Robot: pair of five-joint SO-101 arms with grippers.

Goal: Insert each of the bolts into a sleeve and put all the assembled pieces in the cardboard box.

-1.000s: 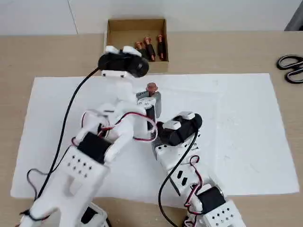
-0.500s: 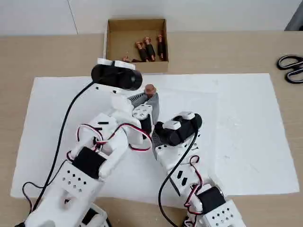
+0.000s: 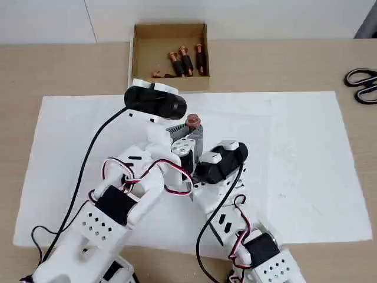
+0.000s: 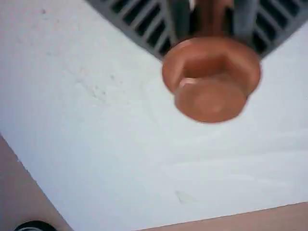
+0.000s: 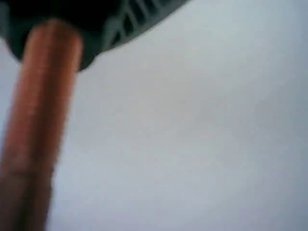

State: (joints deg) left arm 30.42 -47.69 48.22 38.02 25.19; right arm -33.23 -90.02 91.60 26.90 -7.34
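Bolt (image 3: 192, 122) stands head-up over the white sheet (image 3: 294, 153), short of the box (image 3: 169, 26), clamped in the left gripper (image 3: 188, 131). Just right of it, the right gripper (image 3: 191, 171) appears clamped on a dark sleeve (image 5: 29, 19), the shank entering it. A tilted shank could jam; an early release could drop both.

white arm shells (image 3: 100, 219), black servo motors (image 3: 154, 102), black cables (image 3: 82, 170), red-white wires (image 3: 242, 231), grey ribbed jaws

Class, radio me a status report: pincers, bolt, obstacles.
Left pincer shut on bolt. Right pincer shut on sleeve, shaft in it. Nothing between them and cardboard box.
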